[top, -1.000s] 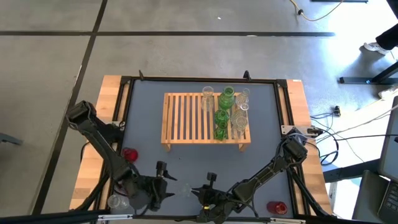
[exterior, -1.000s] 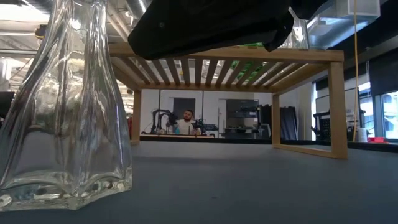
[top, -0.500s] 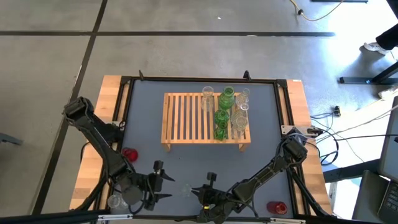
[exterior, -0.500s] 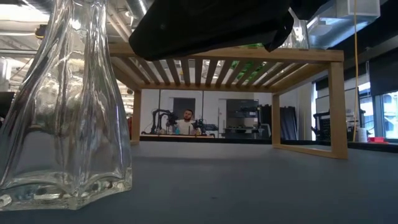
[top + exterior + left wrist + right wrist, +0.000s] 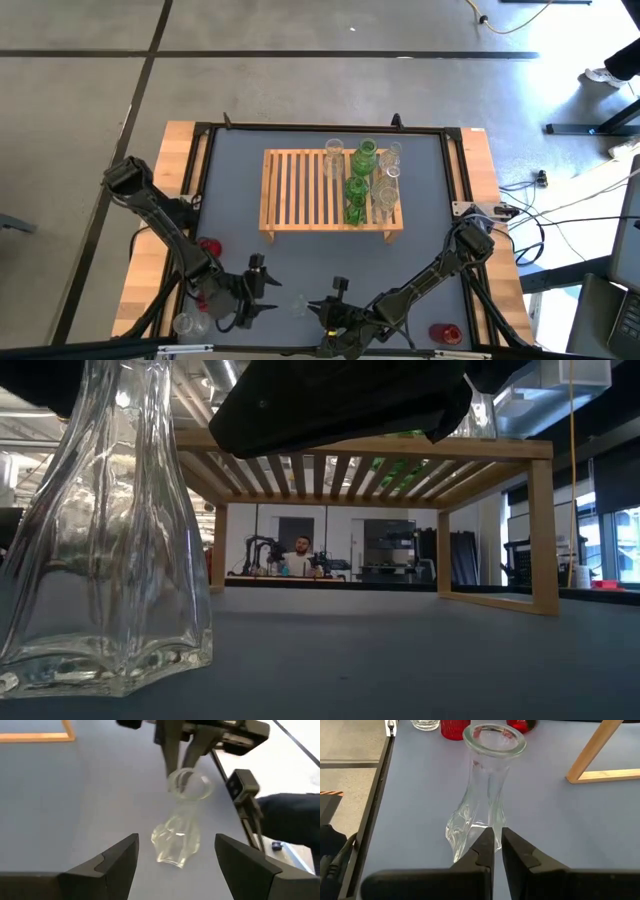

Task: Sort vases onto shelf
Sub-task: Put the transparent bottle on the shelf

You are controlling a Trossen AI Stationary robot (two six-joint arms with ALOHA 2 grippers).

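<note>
A clear glass vase stands upright on its base on the grey table near the front edge, between my two grippers. My left gripper is open, one finger on either side of the vase and short of it, touching nothing. My right gripper is shut, its tips close to the vase's lower part. The shelf stands mid-table and bears green vases and clear vases at its right end. In the low view the clear vase fills the left. My right gripper points slanting down at the clear vase from the table's right side. Its shut fingertips show in front of the vase's lower wall. Whether they touch the glass cannot be told.
A red vase and a clear one stand at the front left, another red vase at the front right. The shelf's left slats are bare. A black frame edges the table. A person sits in the room behind.
My left gripper has come down a little beside the clear vase and its wrist has rolled slightly; its fingers stay open. The vase and my right gripper have kept still.
</note>
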